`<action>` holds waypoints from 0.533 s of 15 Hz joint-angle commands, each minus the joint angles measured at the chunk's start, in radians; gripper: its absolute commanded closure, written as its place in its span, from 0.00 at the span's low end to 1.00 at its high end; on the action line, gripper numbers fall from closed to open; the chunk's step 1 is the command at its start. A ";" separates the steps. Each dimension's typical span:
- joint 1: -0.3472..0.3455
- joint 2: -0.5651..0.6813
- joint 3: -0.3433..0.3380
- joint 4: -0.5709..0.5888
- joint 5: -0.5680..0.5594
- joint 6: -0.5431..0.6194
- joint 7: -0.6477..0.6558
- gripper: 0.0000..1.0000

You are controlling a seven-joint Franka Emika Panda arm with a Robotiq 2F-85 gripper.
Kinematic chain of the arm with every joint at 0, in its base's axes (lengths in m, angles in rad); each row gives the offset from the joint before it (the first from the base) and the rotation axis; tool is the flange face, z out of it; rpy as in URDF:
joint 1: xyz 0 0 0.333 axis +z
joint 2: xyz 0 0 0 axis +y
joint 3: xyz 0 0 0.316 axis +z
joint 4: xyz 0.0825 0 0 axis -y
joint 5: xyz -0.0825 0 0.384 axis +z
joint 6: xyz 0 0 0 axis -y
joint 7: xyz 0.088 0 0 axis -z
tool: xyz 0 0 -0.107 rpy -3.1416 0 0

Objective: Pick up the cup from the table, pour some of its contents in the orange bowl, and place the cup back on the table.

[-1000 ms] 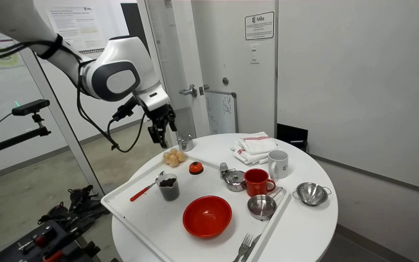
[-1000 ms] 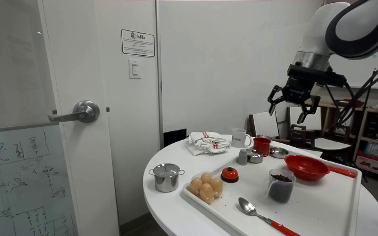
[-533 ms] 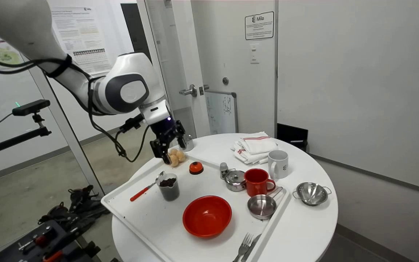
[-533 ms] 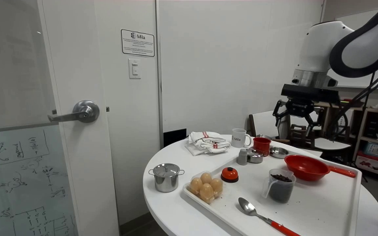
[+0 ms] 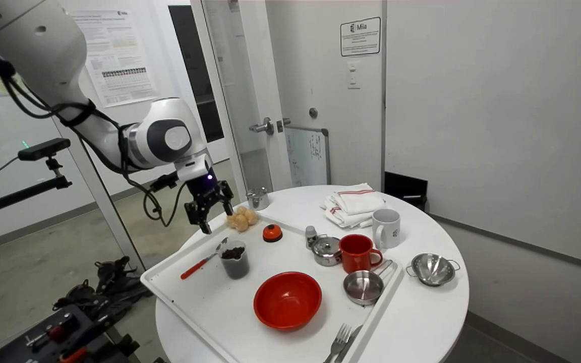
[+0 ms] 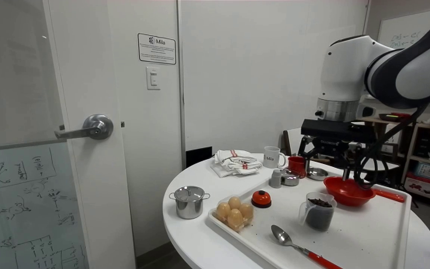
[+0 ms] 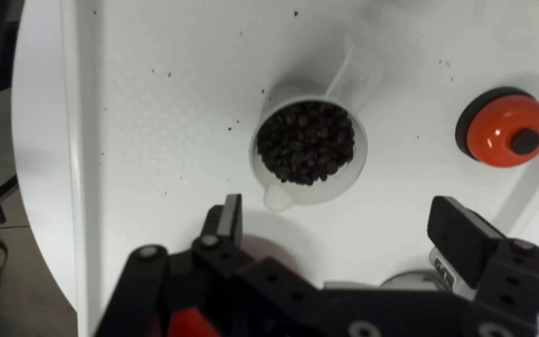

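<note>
In an exterior view, the gripper [image 5: 218,221] had been lowered, spread wide with nothing held; a grasp was apparently being prepared. To its right, apart from it, the cup [image 5: 236,268] was left standing upright on the tray [image 5: 194,297]. Farther right, the orange bowl [image 5: 288,304] was seen, pouring judged not yet begun.

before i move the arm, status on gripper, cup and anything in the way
Gripper open, holding nothing. Cup upright on the tray, dark beans inside. Spoon lies beside the cup, apart from it; probably not in the way.
</note>
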 commanded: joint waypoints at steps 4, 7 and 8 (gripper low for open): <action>0.076 0.153 0.018 0.145 0.036 -0.074 0.047 0.00; 0.074 0.220 -0.002 0.194 0.066 -0.076 0.076 0.00; 0.071 0.241 -0.008 0.210 0.082 -0.072 0.086 0.00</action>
